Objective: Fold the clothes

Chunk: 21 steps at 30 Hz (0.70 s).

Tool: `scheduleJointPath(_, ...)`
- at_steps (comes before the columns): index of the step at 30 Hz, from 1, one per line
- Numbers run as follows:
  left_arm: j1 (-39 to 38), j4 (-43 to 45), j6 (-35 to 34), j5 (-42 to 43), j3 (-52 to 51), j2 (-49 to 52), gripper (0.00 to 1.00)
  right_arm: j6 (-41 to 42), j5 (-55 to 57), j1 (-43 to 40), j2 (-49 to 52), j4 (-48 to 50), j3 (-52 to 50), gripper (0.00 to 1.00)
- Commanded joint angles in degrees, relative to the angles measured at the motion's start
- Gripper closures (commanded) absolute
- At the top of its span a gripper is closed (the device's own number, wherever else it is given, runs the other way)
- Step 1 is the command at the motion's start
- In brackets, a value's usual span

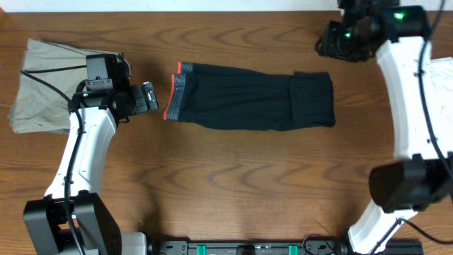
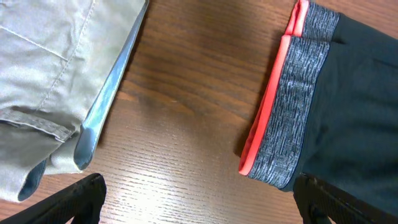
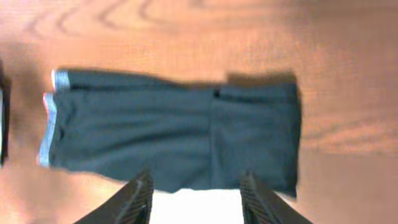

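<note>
1. We see the leggings (image 1: 248,99) lying in the middle of the table (image 1: 248,184) as a flat dark band. The red-and-grey waistband (image 1: 175,95) is at one end, and a folded-over layer sits on the other.
2. The left gripper (image 2: 199,186) hangs just beside the waistband with its jaws spread wide and nothing between them. The right gripper (image 3: 196,176) is up and away near the far corner, its fingers parted and holding nothing.
3. We judge the first risk to be a shallow pinch. If the left jaws close on the waistband's top layer alone, a lift would peel the stack apart rather than carry it over.
4. The fabric looks stretchy. A pull from one end could lengthen it or drag the whole band across the wood, and the folded layer at the far end could slide open.
5. The band's long edges do not run quite parallel in the overhead view, so another fold made from here could come out skewed.
6. The khaki trousers (image 1: 42,85) lie close under the left arm. A low sweep back could snag them or push them out of place.
7. A careless descent by the right gripper could catch the folded flap's edge and flip it back.
</note>
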Motion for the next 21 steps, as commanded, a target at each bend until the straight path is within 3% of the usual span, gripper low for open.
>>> scheduleJointPath(1,0.0,0.5,-0.7,0.2,-0.3,0.6,0.02,-1.6,-0.2,0.6,3.5,-1.8,-3.6,0.59)
scheduleJointPath(7,0.0,0.4,-0.7,0.2,-0.4,0.6,0.02,-1.3,-0.8,2.4,3.5,5.6,-17.1,0.65)
scheduleJointPath(14,0.0,0.5,-0.7,0.2,-1.3,0.6,0.02,2.3,-5.2,3.4,3.5,21.9,-33.8,0.67)
scheduleJointPath(21,0.0,0.5,-0.7,0.2,-1.3,0.6,0.02,4.8,-5.1,3.4,3.5,30.5,-42.9,0.65)
